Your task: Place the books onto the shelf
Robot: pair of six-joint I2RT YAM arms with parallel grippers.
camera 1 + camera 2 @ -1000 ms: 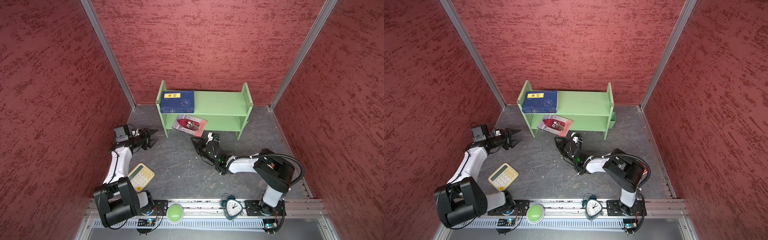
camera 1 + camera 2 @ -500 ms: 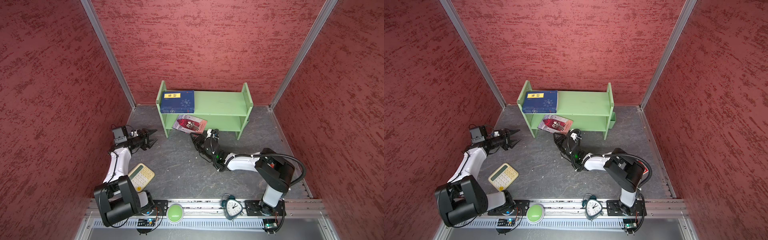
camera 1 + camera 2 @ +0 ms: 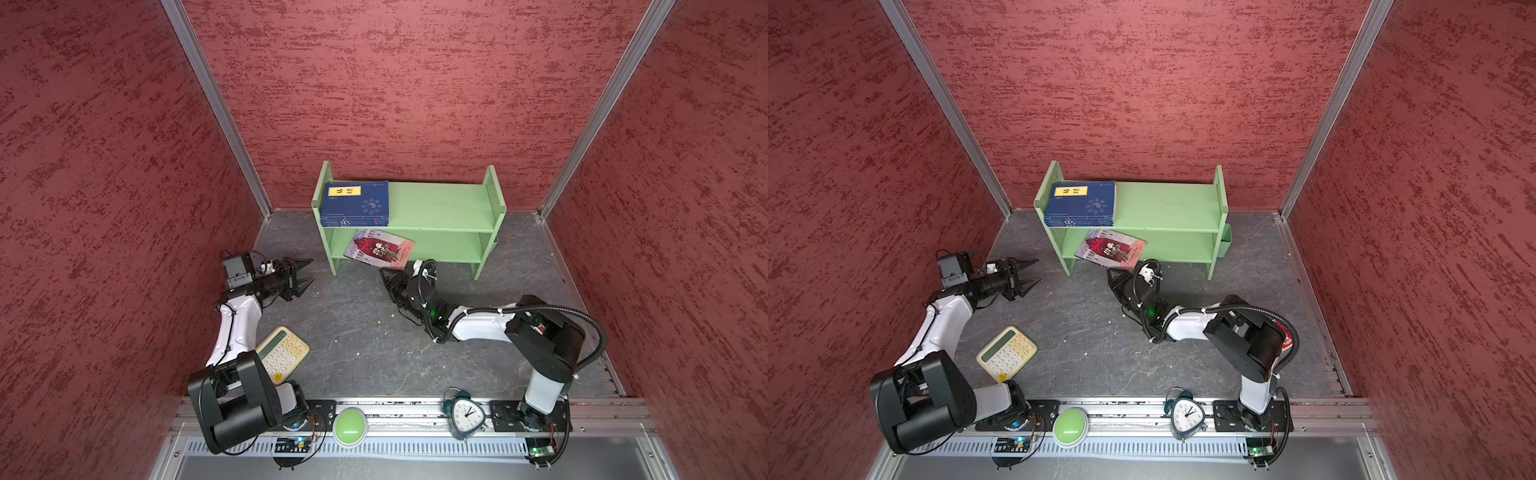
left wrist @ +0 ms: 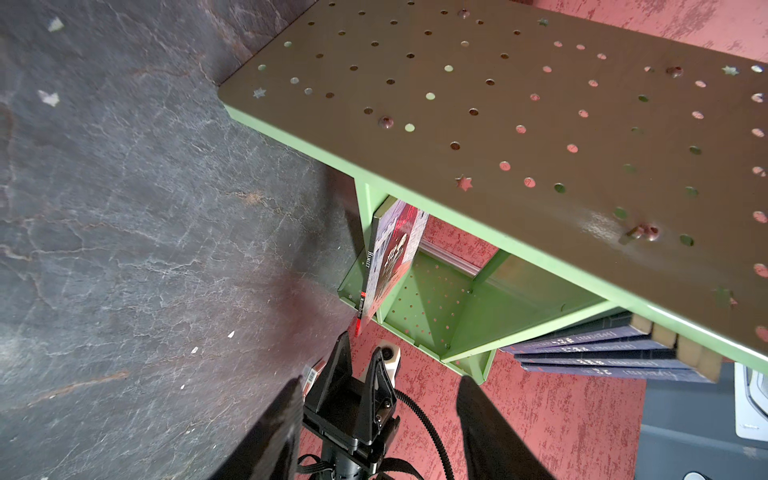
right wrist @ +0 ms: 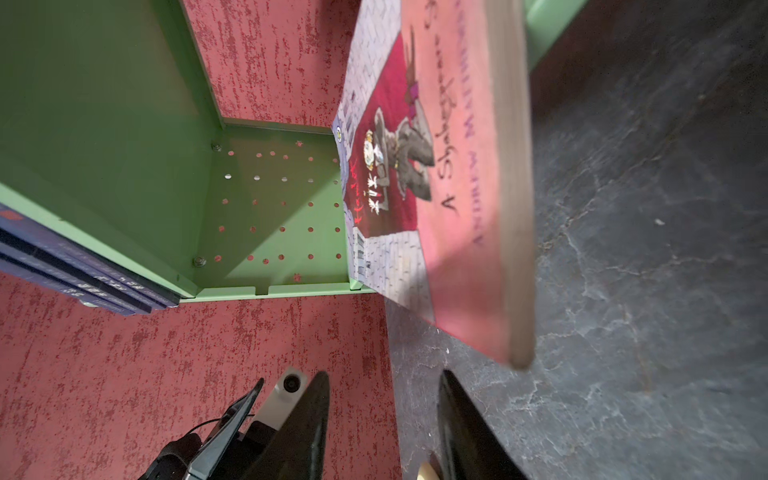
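The light green shelf [image 3: 440,205] stands against the back wall. A stack of navy-blue books [image 3: 355,205] with a yellow label lies flat at the left of its top tier. A red-pink book [image 3: 379,249] rests partly on the lower tier and juts out over the floor at the front. My right gripper [image 3: 384,274] hovers above the floor just in front of that book's near corner, open and empty; the red-pink book [image 5: 457,187] fills the right wrist view. My left gripper [image 3: 305,274] hovers open and empty, left of the shelf's side panel [image 4: 498,104].
A cream-yellow calculator [image 3: 282,353] lies on the dark floor beside the left arm. An alarm clock [image 3: 467,415] and a green button [image 3: 350,426] sit on the front rail. Red walls enclose three sides.
My right gripper has crept forward towards the red-pink book's front corner. The left gripper has hardly moved, and the books stay put.
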